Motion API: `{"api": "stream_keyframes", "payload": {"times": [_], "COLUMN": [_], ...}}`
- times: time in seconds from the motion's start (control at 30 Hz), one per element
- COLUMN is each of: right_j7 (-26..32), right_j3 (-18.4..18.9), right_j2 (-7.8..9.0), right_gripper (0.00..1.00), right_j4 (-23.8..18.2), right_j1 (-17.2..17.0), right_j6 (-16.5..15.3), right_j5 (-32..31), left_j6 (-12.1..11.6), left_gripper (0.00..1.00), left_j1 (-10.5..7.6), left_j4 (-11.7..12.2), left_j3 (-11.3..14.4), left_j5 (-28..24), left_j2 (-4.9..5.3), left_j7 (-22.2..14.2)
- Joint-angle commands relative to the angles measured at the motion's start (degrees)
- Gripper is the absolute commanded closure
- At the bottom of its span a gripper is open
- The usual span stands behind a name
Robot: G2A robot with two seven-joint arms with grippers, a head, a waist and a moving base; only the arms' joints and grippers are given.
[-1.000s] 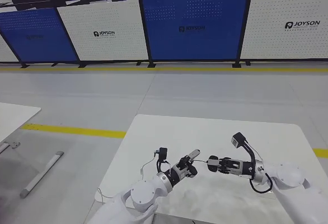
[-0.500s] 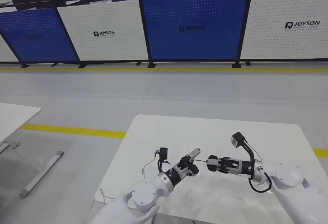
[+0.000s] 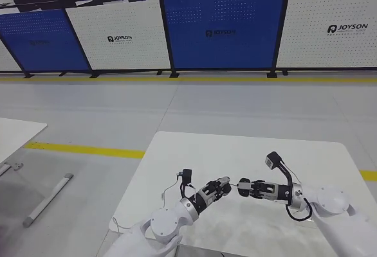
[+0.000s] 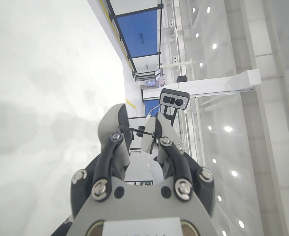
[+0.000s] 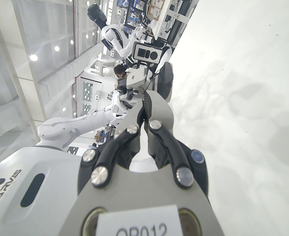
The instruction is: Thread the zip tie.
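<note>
A thin black zip tie (image 3: 232, 187) hangs above the middle of the white table (image 3: 272, 151), between my two grippers, which face each other tip to tip. My right gripper (image 3: 241, 187) is shut on one end of it; in the right wrist view its fingertips (image 5: 144, 96) are pressed together. In the left wrist view the strap (image 4: 137, 130) crosses the gap of my left gripper (image 4: 138, 121) from one pad to the other. Those fingers stand a little apart on either side of the strap.
Bare tabletop lies on all sides of the grippers, with the near edge close below the arms. A second white table (image 3: 8, 138) stands off to the far left across the grey floor. Blue and white panels (image 3: 220, 32) line the back.
My left gripper's fingers have drawn in from a wide spread to a narrow gap around the strap. The right arm has barely moved.
</note>
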Motion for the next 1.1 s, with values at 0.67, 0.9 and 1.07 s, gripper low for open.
{"api": "stream_keyframes", "payload": {"times": [0.67, 0.9, 1.07], "right_j7": [0.0, 0.0, 0.0], "right_j3": [0.0, 0.0, 0.0], "right_j2": [0.0, 0.0, 0.0], "right_gripper": [1.0, 1.0, 1.0], "right_j4": [0.0, 0.0, 0.0], "right_j1": [0.0, 0.0, 0.0], "right_j6": [0.0, 0.0, 0.0], "right_j5": [0.0, 0.0, 0.0], "left_j6": [-1.4, -1.6, -1.6], "left_gripper": [0.85, 1.0, 1.0], "left_j1": [2.64, 2.91, 2.95], "left_j4": [-1.8, -1.8, -1.7], "left_j3": [-2.2, -2.8, -3.0], "left_j5": [0.8, 0.9, 1.3], "left_j2": [-0.19, -0.33, -0.48], "left_j7": [-3.9, -4.5, -4.6]}}
